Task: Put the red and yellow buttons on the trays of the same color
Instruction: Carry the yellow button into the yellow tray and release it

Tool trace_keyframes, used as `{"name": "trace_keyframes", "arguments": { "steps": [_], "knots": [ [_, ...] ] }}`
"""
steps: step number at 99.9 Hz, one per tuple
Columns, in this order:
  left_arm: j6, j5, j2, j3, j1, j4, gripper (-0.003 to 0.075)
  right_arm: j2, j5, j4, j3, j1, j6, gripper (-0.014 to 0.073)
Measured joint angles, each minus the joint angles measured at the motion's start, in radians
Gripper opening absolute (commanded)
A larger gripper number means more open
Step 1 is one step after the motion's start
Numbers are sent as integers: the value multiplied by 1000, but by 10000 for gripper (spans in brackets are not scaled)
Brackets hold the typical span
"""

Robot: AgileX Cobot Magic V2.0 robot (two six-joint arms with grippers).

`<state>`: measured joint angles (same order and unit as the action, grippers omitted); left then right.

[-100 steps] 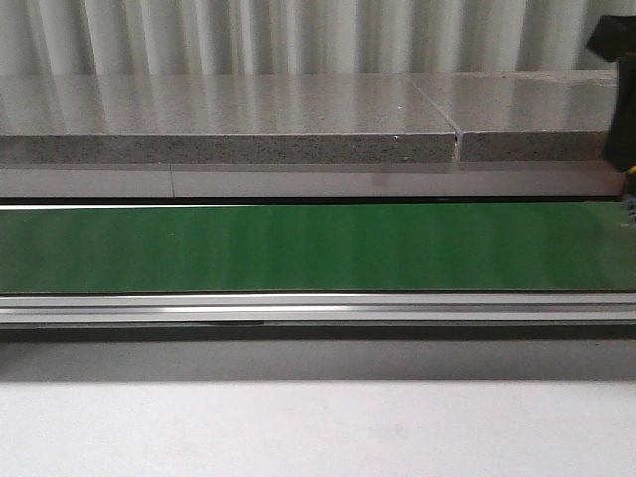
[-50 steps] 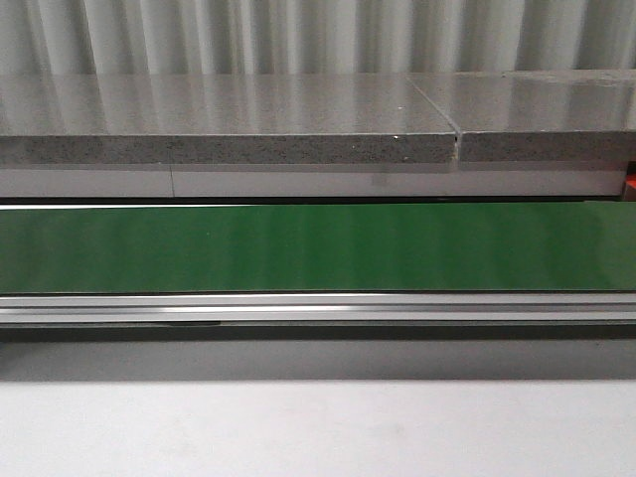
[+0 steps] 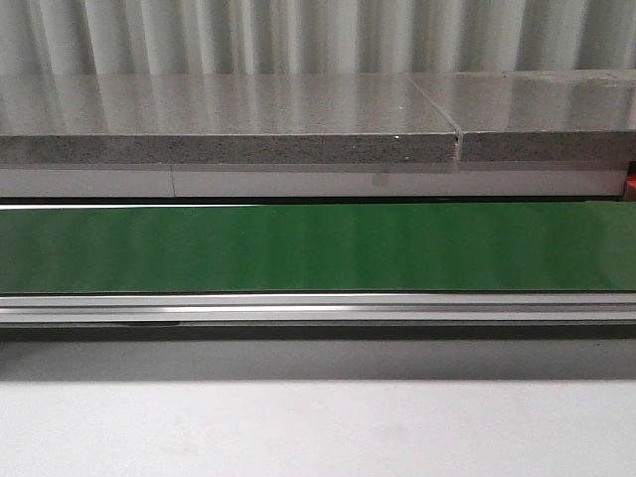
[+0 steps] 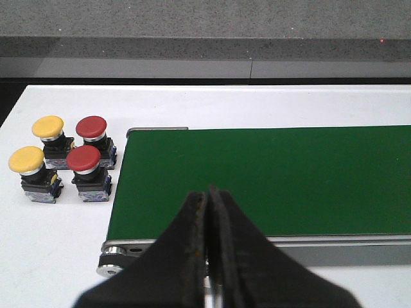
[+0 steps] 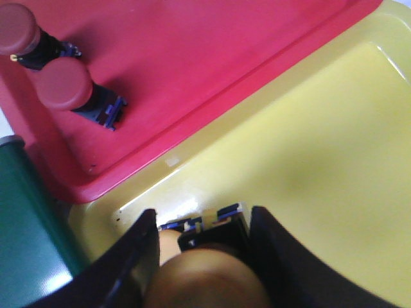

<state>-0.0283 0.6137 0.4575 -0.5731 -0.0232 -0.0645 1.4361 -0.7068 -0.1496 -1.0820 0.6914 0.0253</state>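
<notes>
Grey stone ledge (image 3: 229, 119), corrugated wall (image 3: 298, 35) behind

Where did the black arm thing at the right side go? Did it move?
Yes. It was at the right edge, above the green belt and in front of the grey ledge. It went off to the right, out of the front view.

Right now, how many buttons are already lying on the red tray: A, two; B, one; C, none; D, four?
A: the right wrist view shows two red buttons lying on the red tray, while the right gripper holds another button over the yellow tray.
</notes>
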Motion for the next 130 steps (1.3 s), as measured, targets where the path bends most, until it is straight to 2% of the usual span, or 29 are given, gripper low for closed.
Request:
{"name": "trace_keyframes", "arguments": {
  "steps": [56,106,116,130],
  "knots": [
    [0,0,0,0,0,0,-20,231,158,-7,0,0,-2,59],
    [0,0,0,0,0,0,-20,335,182,-46,0,0,-4,65],
    [0,0,0,0,0,0,-20,335,186,-48,0,0,-4,141],
    [0,0,0,0,0,0,-20,335,186,-50,0,0,-4,387]
  ]
}}
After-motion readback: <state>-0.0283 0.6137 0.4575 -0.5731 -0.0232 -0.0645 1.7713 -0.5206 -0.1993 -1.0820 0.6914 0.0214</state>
